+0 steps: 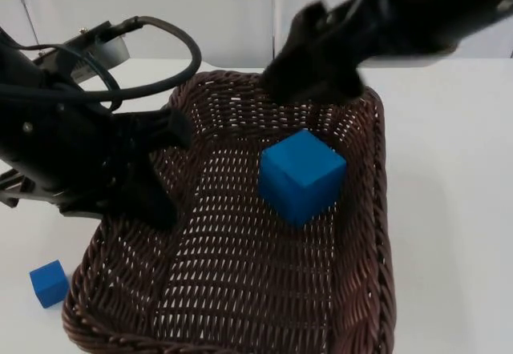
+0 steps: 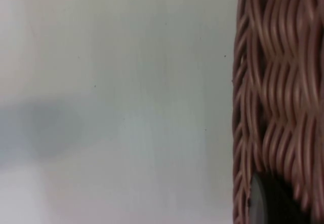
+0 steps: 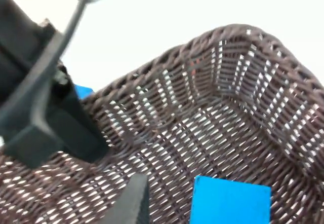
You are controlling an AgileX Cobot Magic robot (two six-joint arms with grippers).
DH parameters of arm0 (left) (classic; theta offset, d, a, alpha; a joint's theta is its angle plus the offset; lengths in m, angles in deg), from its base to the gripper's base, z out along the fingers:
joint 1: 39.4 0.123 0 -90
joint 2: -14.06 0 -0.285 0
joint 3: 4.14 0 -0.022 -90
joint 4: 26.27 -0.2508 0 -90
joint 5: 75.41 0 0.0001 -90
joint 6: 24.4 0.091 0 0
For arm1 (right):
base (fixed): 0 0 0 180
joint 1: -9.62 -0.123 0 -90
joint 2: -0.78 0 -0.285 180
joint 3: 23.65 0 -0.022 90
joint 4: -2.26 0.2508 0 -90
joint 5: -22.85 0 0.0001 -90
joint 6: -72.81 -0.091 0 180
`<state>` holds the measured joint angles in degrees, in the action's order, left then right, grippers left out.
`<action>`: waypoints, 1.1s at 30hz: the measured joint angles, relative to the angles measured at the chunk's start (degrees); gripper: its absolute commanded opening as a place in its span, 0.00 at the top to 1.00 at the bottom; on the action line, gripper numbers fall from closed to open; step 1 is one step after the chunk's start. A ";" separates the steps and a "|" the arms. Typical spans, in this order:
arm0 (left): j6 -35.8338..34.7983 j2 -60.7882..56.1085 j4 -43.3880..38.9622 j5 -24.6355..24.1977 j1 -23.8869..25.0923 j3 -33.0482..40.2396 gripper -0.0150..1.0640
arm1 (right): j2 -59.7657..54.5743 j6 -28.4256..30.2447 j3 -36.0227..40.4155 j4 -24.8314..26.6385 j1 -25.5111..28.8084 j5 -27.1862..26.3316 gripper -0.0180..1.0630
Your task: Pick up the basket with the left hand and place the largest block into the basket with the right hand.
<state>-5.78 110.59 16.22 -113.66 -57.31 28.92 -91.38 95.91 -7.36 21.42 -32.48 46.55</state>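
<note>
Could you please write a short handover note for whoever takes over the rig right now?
Left gripper: shut on the left rim of the basket.
Right gripper: above the basket's far end, holding nothing; whether its fingers are open cannot be told.
Large block: inside the basket, free of the gripper.
Small block: on the table, left of the basket.
Done: basket gripped, large block in the basket.
Left: move the right arm away.

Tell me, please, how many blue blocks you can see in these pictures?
2. The large blue block lies inside the basket, below the right gripper. The small blue block sits on the table beside the basket. Others may hide behind the arms.
</note>
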 measured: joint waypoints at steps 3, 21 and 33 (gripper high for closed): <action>0.00 0.00 0.00 0.00 0.00 0.00 0.99 | 4.82 0.00 0.00 -0.63 0.00 3.26 0.01; 0.00 0.00 0.00 0.12 0.00 0.00 0.99 | 21.09 0.00 0.00 -1.09 0.00 10.78 0.01; 0.10 0.00 0.00 2.34 0.00 0.00 0.99 | 21.64 0.00 0.00 -1.18 0.00 10.91 0.01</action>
<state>-5.68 110.59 16.22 -111.32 -57.31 28.92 -69.75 95.91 -7.36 20.25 -32.48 57.46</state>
